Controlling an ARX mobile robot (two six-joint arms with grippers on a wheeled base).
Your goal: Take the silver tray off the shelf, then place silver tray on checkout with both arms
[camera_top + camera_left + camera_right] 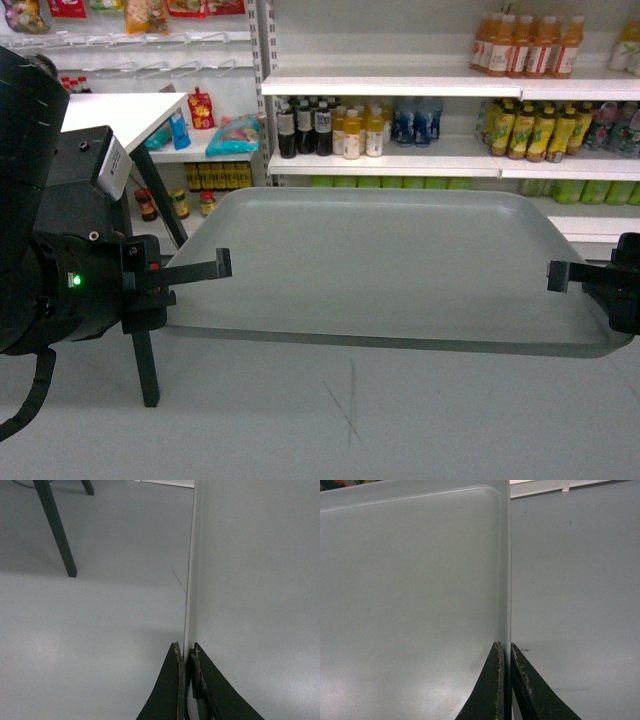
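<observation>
Matte grey-green metal, rounded at the corners and low at the rim, the large flat silver tray [400, 265] hangs in the air between our two arms, above the grey floor [400, 420] and clear of any surface. Our left gripper [186, 667] has its thin black fingers pinched tight on the tray's left rim; our right gripper [506, 667] is clamped the same way on the right rim, and both wrist views show the rim sandwiched between the blades.

We judge the first half done: the tray is off the glossy white shelf [420, 165], whose boards of bottled drinks [520, 125] stand well behind it. The carry and the set-down remain. A white flat top on black legs [115, 110] shows at far left; we cannot tell whether it is the checkout.
</observation>
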